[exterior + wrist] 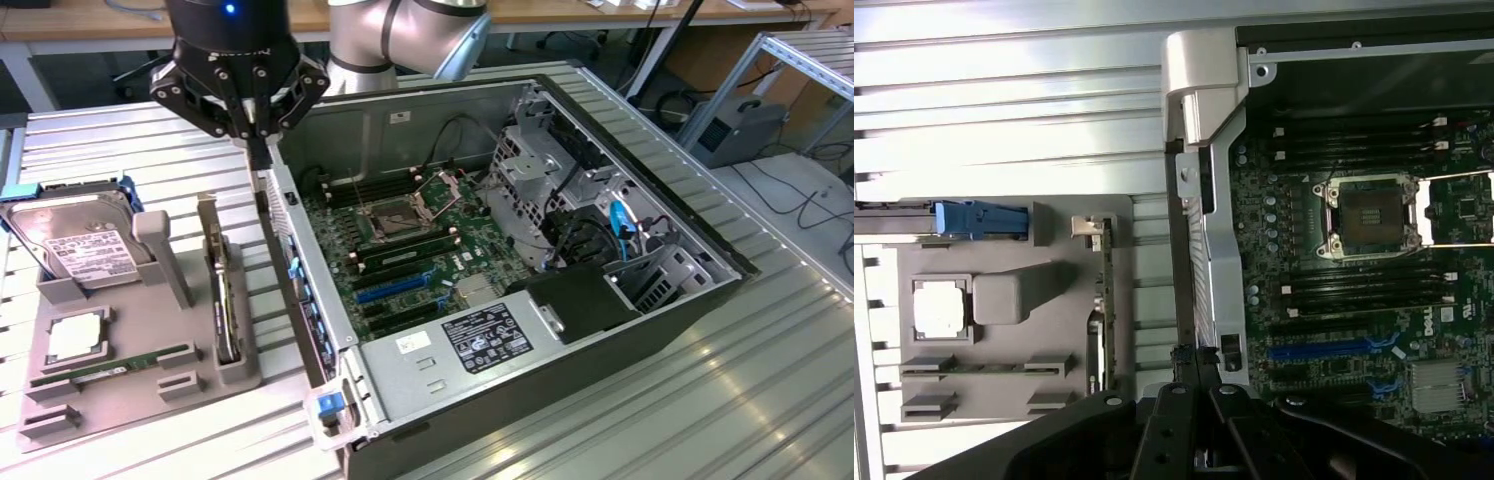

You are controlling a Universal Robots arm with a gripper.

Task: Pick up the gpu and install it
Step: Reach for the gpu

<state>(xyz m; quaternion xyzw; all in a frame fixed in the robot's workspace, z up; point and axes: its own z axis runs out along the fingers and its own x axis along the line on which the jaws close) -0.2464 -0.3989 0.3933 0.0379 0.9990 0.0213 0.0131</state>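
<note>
Gpu (218,300) is parked edge-on in the grey tray (127,405), just beside the case (627,350). Claw (254,135) is pinched closed on nothing, above the case wall. Card's probably light, stiff, kinda fragile: best gripped along its top edge, mid-length.

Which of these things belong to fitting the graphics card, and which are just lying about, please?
For the job: graphics card, open computer case, motherboard, hand.
Lying about: hard drive, memory stick, processor chip.
</note>
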